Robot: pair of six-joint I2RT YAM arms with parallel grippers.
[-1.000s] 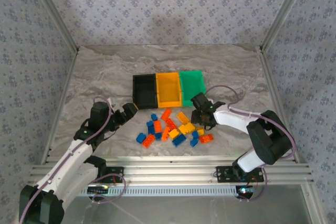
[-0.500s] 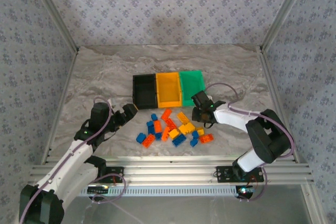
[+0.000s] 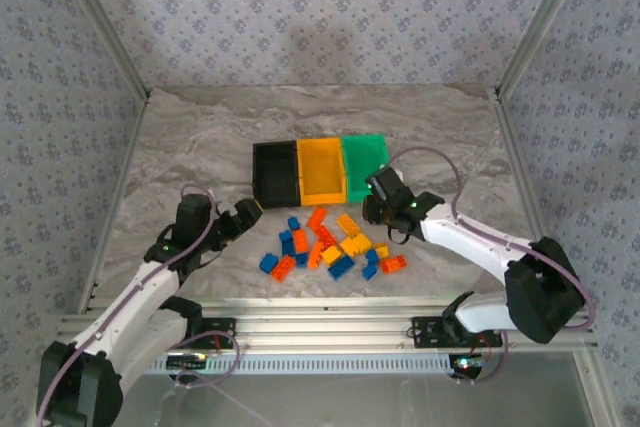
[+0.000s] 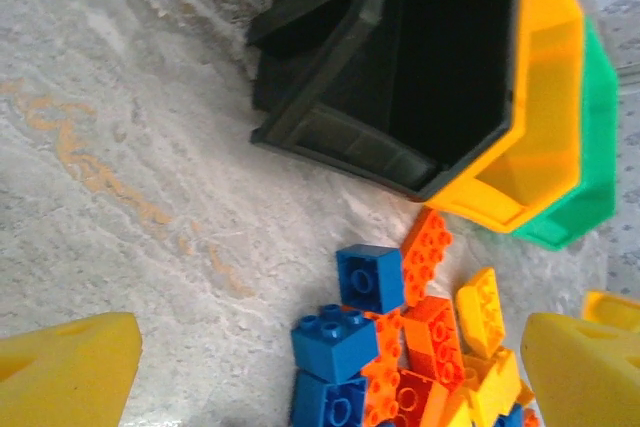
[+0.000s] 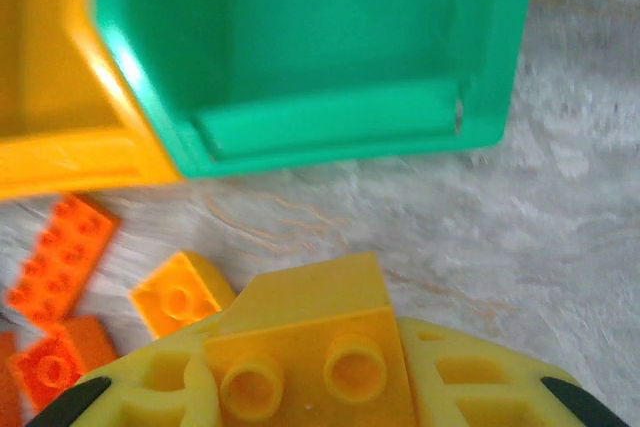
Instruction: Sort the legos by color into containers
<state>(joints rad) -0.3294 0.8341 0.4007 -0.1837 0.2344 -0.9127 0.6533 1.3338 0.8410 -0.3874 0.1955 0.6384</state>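
From above, legos (image 3: 330, 247) lie by the near edge of the bench (image 3: 200, 142) between left claw (image 3: 246, 212) and right claw (image 3: 373, 209), containers (image 3: 320, 169) just beyond; left wrist: fingers (image 4: 60, 367) wide apart, empty; right wrist: pads (image 5: 475, 397) pinching a yellow lego (image 5: 310, 367) near the green bin (image 5: 300, 47).

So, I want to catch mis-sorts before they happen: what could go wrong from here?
The right gripper holds a yellow brick facing the green bin, with the yellow-orange bin right beside it; a release here could land in the wrong one. The left gripper is open by the pile, where bricks touch and overlap, so it may grab two.
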